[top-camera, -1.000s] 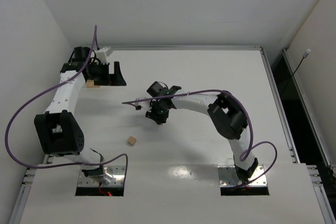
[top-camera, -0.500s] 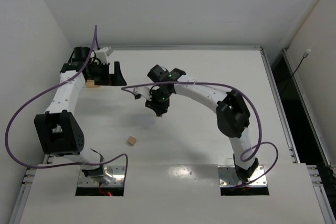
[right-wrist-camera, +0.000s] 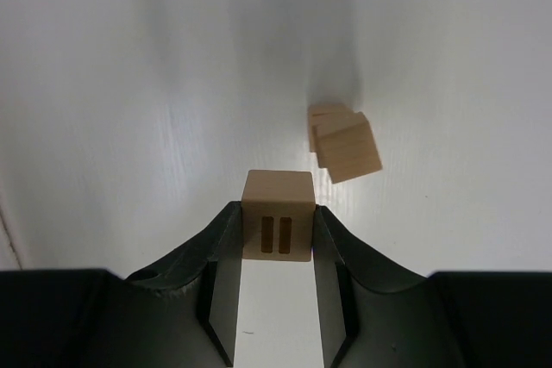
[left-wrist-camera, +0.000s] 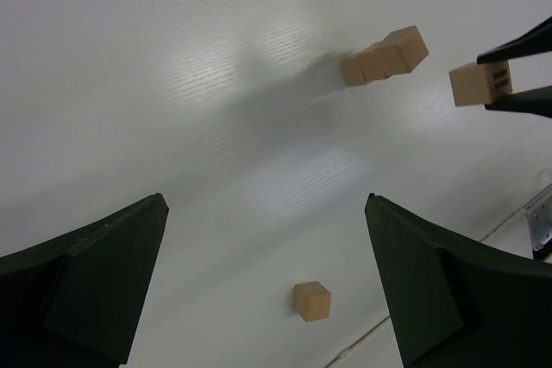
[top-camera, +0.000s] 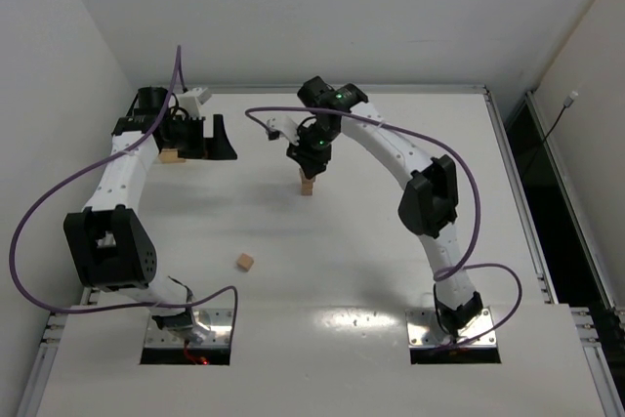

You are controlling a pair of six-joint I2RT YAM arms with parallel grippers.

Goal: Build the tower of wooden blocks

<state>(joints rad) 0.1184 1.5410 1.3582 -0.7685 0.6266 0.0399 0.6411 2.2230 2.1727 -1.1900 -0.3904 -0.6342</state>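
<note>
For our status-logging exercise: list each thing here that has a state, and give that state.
wood block tower: standing, top cube twisted.
held cube: clamped, not touching the wood block tower.
right gripper: shut on held cube.
left gripper: open, empty.
loose cube: lying alone on the table.
cube by left arm: lying on the table.

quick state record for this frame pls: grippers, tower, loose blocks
left gripper: open, empty
right gripper: shut on held block
wood block tower: short stack, top cube skewed; count unclear
held block vs tower: apart, not yet placed
near loose block: lying alone, nearer the arm bases
far loose block: beside the left arm's wrist
</note>
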